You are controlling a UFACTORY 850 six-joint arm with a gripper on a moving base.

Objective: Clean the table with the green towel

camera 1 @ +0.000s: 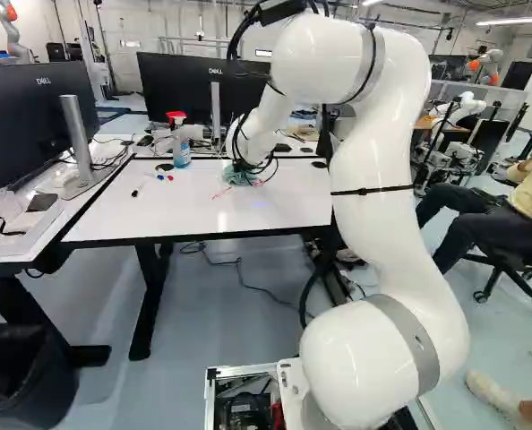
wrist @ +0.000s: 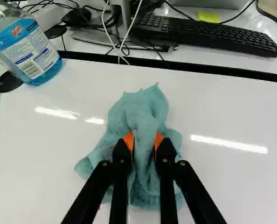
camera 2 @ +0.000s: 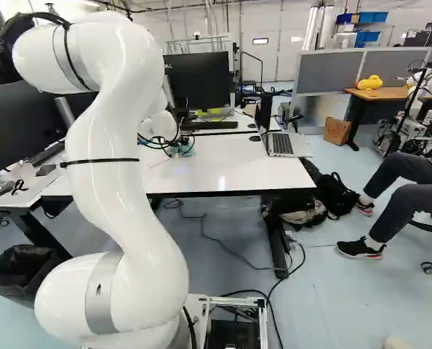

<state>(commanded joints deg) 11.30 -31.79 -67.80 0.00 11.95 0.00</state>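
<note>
As a white robotic arm (camera 1: pixel 373 170) reaches over a white-topped bench (camera 1: pixel 114 215), its pincer (wrist: pixel 144 140) is clamped on a bunched green towel (wrist: pixel 150 105), orange pads pinching the cloth from both sides and loose folds spreading over the surface around the tips. Wiping appears to be the step in hand, and the nearest work looks to be the red marks (camera 1: pixel 219 193), just beside the towel in the left base view. Light, even downward pressure should serve best, enough to flatten the folds against the bench without driving the hard fingertips through to the top. Short, overlapping strokes across the marks would suit a wad this small, with the wrist level so that the cloth, not the metal, meets the surface. Too steep a press could skid or tug the towel out of the pads; too high a pass would merely brush the red. Wide sweeps call for care: a spray bottle (camera 1: pixel 180 148) stands near the far edge, felt-tip markers (camera 1: pixel 161 176) lie between it and the front edge, and an open laptop (camera 2: pixel 280 143) sits at the bench's right side in the right base view, all within reach of a careless stroke.
</note>
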